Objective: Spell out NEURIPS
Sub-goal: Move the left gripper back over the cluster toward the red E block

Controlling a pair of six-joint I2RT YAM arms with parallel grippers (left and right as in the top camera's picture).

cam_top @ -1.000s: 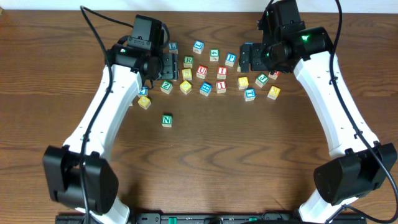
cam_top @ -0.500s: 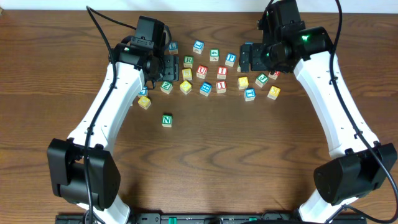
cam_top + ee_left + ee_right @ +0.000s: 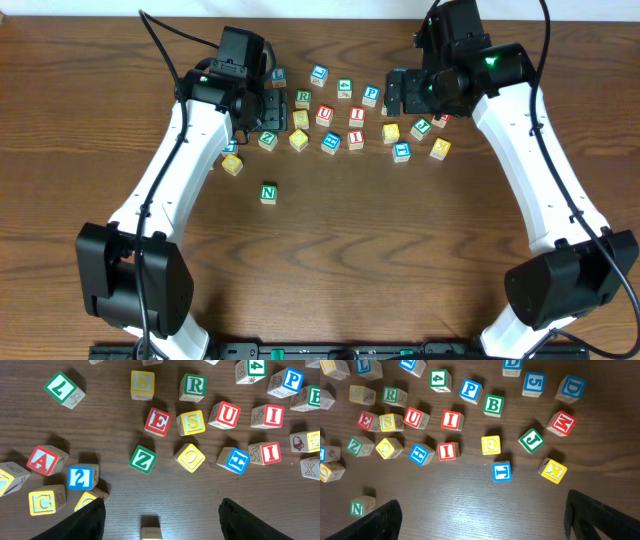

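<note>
Over the far half of the counter [image 3: 330, 270], both arms are reaching forward, wrists tipping down above the scattered cubes. Now the left gripper [image 3: 161, 510] is hanging partly open, gripping nothing, and the right gripper [image 3: 485, 510] is gaping wide. Sitting in a loose row are red E [image 3: 158, 421], yellow S [image 3: 192, 422], red U [image 3: 227, 415] and red I [image 3: 272, 415], with green R [image 3: 193, 386] and blue P [image 3: 291, 380] farther back. Lying apart, nearer the bases, is green N [image 3: 268, 193]. One cut-off cube [image 3: 151, 531] is peeking in at the left wrist view's bottom edge, letter unreadable.

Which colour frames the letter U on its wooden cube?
Red. The small wooden U cube shows clearest in the left wrist view.
</note>
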